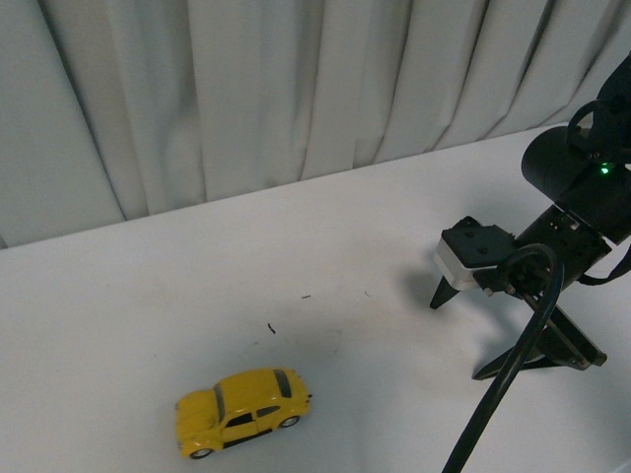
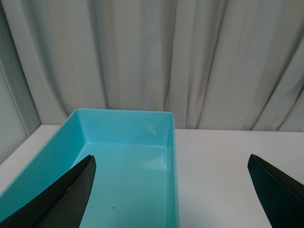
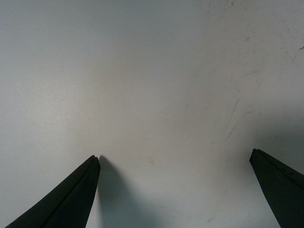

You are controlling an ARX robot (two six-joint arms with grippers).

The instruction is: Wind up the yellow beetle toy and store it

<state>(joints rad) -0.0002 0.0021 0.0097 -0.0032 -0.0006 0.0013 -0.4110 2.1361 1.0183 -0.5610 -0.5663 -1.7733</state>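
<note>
A plain white table [image 1: 118,296] carries everything. The yellow beetle toy [image 1: 242,411] stands on its wheels at the near edge, left of centre, with its nose pointing left and slightly toward the near side. Just beyond it, toward the far side, a few small dark specks [image 1: 271,328] lie on the bare surface. The left wrist view shows an open turquoise rectangular bin [image 2: 123,127] resting flat on the tabletop. The right wrist view shows faint scuff marks [image 3: 235,121] on the white surface.

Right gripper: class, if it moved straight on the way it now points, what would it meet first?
Probably the bare white table: the right gripper points down at it, open, with nothing between.
</note>
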